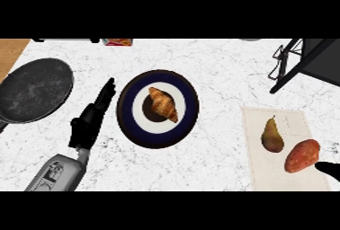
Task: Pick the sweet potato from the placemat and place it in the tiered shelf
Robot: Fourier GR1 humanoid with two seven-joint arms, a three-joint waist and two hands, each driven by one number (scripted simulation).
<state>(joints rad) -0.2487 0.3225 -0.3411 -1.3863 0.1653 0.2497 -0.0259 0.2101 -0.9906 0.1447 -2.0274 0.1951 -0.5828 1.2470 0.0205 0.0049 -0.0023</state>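
An orange-brown sweet potato (302, 156) lies on the beige placemat (292, 177) at the lower right, next to a brown pear (271, 135). Only a black tip of my right hand (329, 170) shows at the right edge, just below and right of the sweet potato, apart from it. My left hand (91, 117) rests open at the left, fingers straight and pointing up, beside the plate. Part of the black tiered shelf (306, 60) stands at the top right corner.
A dark blue and white plate (129, 99) with a croissant (163, 104) sits in the middle. A dark round pan (33, 90) lies at the left. A small red box (118, 42) shows at the top edge. White marble counter surrounds them.
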